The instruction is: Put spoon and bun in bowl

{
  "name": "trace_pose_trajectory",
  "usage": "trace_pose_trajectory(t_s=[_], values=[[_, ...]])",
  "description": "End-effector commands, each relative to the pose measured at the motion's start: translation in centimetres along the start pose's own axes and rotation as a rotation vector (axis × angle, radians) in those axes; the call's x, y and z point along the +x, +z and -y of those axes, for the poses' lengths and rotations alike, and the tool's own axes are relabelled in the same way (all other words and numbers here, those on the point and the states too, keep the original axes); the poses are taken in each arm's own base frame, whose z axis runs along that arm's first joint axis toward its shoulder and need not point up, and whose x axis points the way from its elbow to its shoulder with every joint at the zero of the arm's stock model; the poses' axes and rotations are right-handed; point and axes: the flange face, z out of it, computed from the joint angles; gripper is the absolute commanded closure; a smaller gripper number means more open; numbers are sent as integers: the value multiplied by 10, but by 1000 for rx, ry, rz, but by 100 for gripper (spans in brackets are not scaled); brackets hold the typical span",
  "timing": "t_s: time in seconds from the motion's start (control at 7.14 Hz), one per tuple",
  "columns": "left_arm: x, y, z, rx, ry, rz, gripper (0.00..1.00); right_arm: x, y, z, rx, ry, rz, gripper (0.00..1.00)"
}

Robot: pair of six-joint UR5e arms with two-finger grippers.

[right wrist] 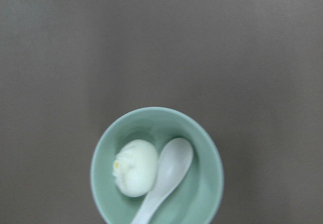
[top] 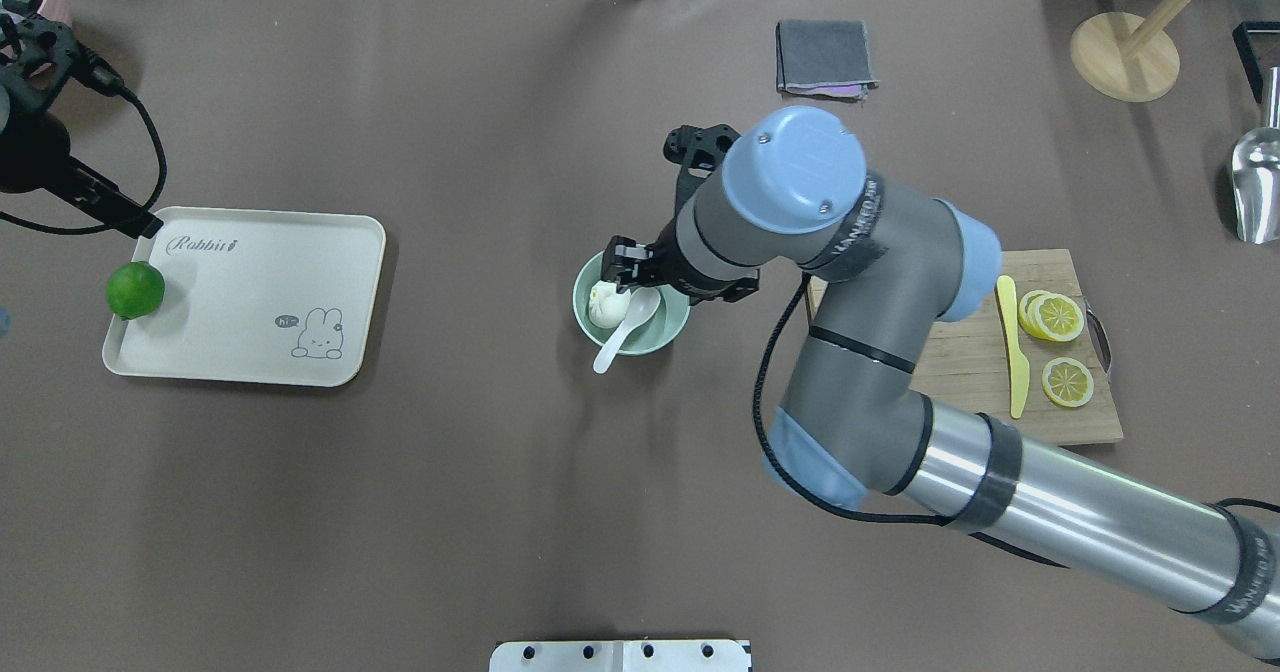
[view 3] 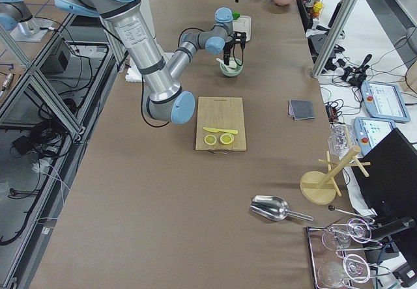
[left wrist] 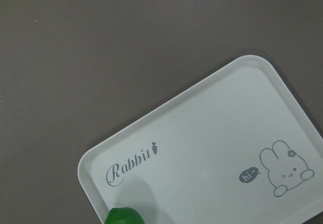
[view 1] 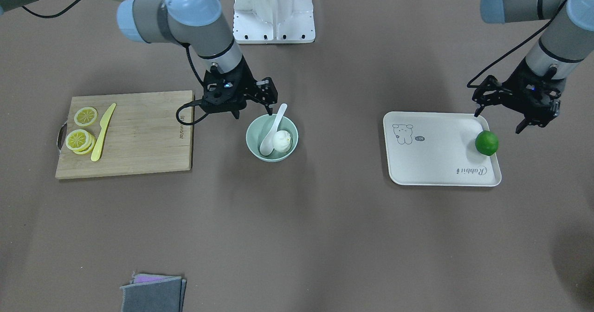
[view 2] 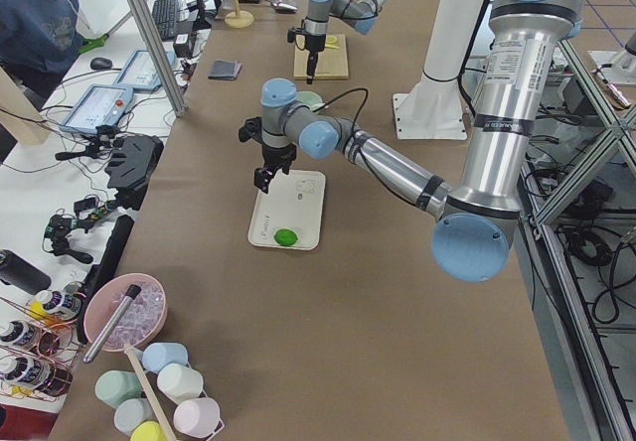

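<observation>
The pale mint-green bowl [view 1: 253, 135] stands mid-table. The white bun [view 1: 282, 141] and the white spoon [view 1: 274, 127] lie in it, the spoon's handle resting over the rim. The right wrist view looks straight down on the bowl [right wrist: 101, 156], the bun [right wrist: 135, 167] and the spoon [right wrist: 170, 168]. My right gripper [view 1: 253, 113] is open and empty, hovering above the bowl's rim on the robot's side. My left gripper [view 1: 497, 122] is open and empty above the corner of the white tray [view 1: 436, 156], near the lime [view 1: 487, 143].
A wooden cutting board [view 1: 139, 135] with lemon slices [view 1: 80, 139] and a yellow plastic knife [view 1: 103, 132] lies beyond the bowl on my right. A folded grey cloth [view 1: 153, 293] lies at the far edge. A white mount base [view 1: 274, 10] stands by the robot.
</observation>
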Motion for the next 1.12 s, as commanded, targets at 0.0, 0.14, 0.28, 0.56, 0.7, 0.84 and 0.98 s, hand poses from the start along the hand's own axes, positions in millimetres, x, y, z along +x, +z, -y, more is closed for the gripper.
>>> trace_pose_trajectory(t_s=[0.0, 0.14, 0.28, 0.56, 0.7, 0.84, 0.98], values=[[-56, -15, -33, -17, -128, -48, 3, 103, -35, 36, -16, -97, -43, 0], [-87, -12, -61, -37, -205, -144, 3, 158, -55, 49, -19, -143, -70, 0], [-115, -15, -95, -30, -243, -124, 3, 217, -82, 71, -36, -172, -78, 0], [-166, -17, -154, -39, -323, -91, 2, 350, -117, 88, -53, -294, -165, 0], [-177, -14, -167, -49, -355, -83, 2, 401, -139, 97, -63, -319, -205, 0], [-182, -17, -170, -43, -363, -80, 2, 451, -163, 105, -68, -341, -238, 0], [-183, -15, -172, -54, -378, -81, 2, 500, -179, 109, -82, -367, -247, 0]])
